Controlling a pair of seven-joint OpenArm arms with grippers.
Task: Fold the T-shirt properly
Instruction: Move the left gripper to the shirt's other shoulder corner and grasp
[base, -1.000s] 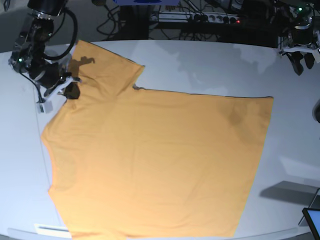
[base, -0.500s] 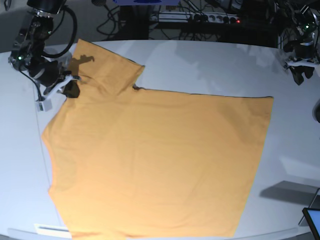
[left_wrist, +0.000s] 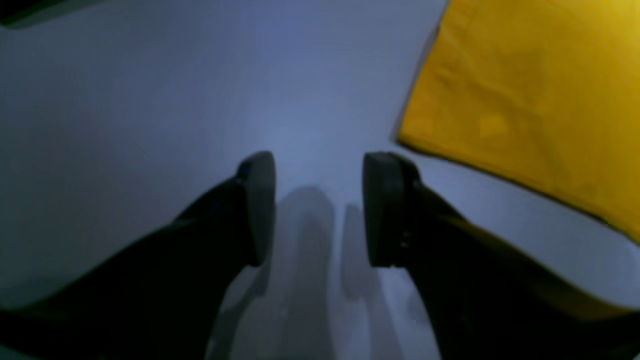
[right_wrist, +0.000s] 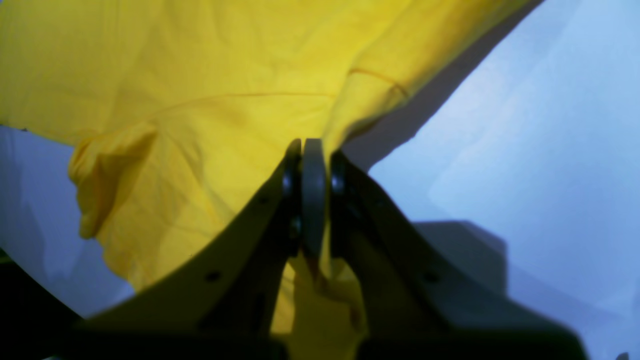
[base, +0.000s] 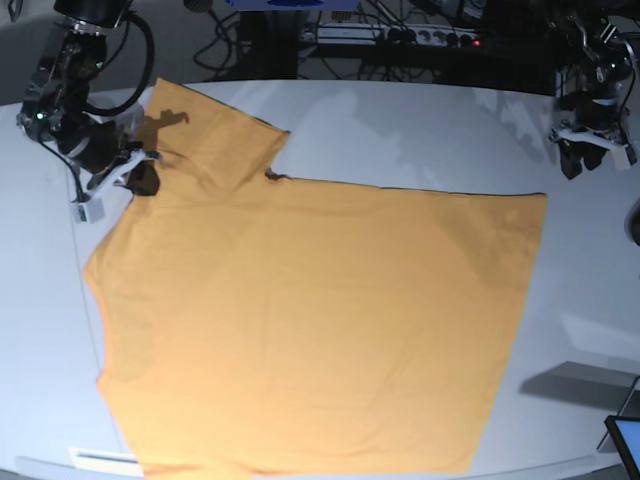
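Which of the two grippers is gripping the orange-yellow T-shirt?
The right gripper: its jaws are shut on the plain orange-yellow cotton T-shirt. The left gripper stands open above bare white table.

White table — power strip, cables behind; dark screen corner, perhaps tablet — lower right.

dim bluish light; both wrist views soft and blurred, base view bowed at its edges.
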